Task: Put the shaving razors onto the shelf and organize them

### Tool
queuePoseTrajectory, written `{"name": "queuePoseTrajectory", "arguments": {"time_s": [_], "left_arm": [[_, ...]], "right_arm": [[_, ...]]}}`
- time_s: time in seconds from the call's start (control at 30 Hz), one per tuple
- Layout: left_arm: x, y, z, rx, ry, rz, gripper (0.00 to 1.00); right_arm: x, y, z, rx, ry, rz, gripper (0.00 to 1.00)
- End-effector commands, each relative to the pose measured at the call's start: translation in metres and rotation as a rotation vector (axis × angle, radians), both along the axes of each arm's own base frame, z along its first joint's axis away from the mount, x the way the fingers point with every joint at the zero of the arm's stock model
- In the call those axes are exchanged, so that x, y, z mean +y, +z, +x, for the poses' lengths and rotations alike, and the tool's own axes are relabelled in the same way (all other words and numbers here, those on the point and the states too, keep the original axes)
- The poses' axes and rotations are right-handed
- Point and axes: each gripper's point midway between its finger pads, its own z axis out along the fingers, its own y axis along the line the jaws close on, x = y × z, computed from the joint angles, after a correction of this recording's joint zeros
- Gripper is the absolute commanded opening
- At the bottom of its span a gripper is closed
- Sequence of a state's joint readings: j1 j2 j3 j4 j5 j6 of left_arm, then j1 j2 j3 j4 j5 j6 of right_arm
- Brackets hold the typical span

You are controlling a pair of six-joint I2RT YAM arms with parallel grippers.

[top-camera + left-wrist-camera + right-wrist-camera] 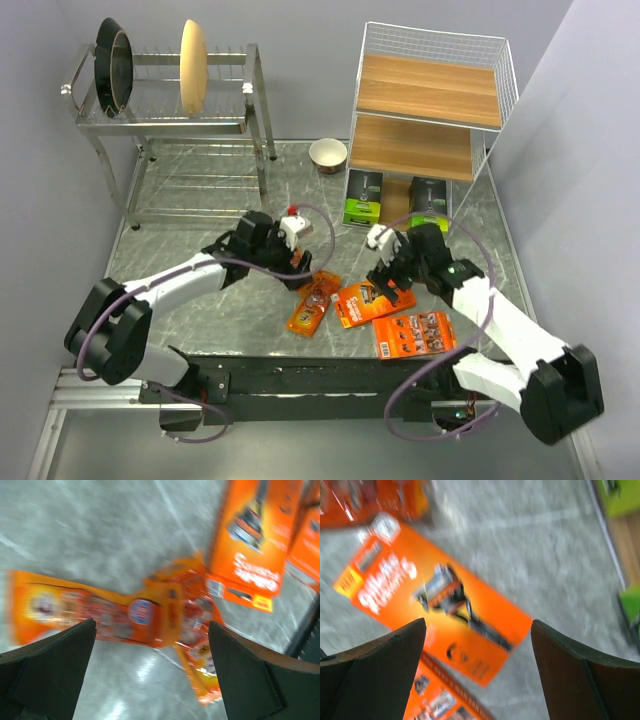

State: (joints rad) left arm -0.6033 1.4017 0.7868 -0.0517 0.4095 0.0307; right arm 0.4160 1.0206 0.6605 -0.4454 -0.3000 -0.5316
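From above, the shelf (430, 92) stands at upper right. Two grey boxes with lime-green ends (363, 196) sit side by side on its lowest board. Four orange packs lie on the table at lower centre: two narrow blister packs (313, 300) overlapping, a flat razor card (370, 300) just right of them, and a second card (413, 333) lower right. The left gripper (303, 255) hangs over the blister packs and the right gripper (388, 278) over the first card. A steel dish rack (170, 95) at upper left and a bowl (328, 154) beside the shelf play no part.

In the left wrist view, the left gripper (150, 680) has its jaws wide apart and empty. The blister packs (100, 612) lie crossed at mid-frame, and the razor card (252, 535) is at upper right.

The right wrist view is blurred. The right gripper (477, 680) is spread and holds nothing, and the razor card (445, 600) lies diagonally between its fingers. The second card (440, 702) peeks out at the bottom edge.

These packs are probably very light. The cards look thin, stiff and flat against a smooth top, so a long edge is likely the best hold. The blister packs' plastic may be slick, so the raised bubble should offer a better grip.
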Motion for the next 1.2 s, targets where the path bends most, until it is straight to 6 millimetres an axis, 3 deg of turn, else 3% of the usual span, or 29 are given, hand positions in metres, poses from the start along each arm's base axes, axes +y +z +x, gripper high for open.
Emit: {"name": "queuePoseTrajectory", "arguments": {"time_s": [0.0,0.03,0.1,0.13,0.17,0.2,0.27,0.5,0.77,0.93,1.07,1.1,1.17], "left_arm": [[0.017,0.036,0.043,-0.077,0.075,-0.011,0.99],[0.027,0.034,0.049,-0.059,0.104,-0.014,0.99],[0.032,0.031,0.048,-0.036,0.110,-0.017,0.99],[0.039,0.035,0.050,-0.048,0.125,-0.014,1.00],[0.042,0.035,0.050,-0.056,0.123,0.000,0.99],[0.044,0.036,0.048,-0.057,0.118,0.006,1.00],[0.051,0.034,0.045,-0.050,0.122,0.023,0.99],[0.067,0.035,0.050,-0.075,0.202,-0.011,0.99],[0.084,0.036,0.061,-0.075,0.263,-0.024,1.00],[0.077,0.037,0.053,-0.065,0.191,-0.040,0.99],[0.045,0.045,0.030,-0.063,-0.006,-0.071,0.99],[0.025,0.044,0.015,-0.066,-0.084,-0.063,1.00],[0.002,0.049,0.003,-0.122,-0.182,-0.050,0.99]], "right_arm": [[0.054,0.052,0.040,-0.051,0.102,0.207,0.90],[0.063,0.063,0.046,-0.048,0.123,0.236,0.89],[0.080,0.047,0.042,0.089,0.166,0.273,0.86],[0.090,0.058,0.047,0.099,0.197,0.295,0.84],[0.098,0.046,0.047,0.165,0.225,0.294,0.82],[0.104,0.044,0.040,0.217,0.258,0.302,0.81],[0.115,0.041,0.045,0.238,0.317,0.285,0.80],[0.130,0.026,0.035,0.417,0.420,0.245,0.78],[0.137,-0.014,0.030,0.492,0.435,0.148,0.75],[0.121,-0.019,0.023,0.508,0.446,0.098,0.76],[0.076,-0.016,0.028,0.481,0.405,0.040,0.79],[0.066,-0.018,0.028,0.473,0.410,0.024,0.79],[0.040,-0.013,0.031,0.462,0.361,0.004,0.79]]}}
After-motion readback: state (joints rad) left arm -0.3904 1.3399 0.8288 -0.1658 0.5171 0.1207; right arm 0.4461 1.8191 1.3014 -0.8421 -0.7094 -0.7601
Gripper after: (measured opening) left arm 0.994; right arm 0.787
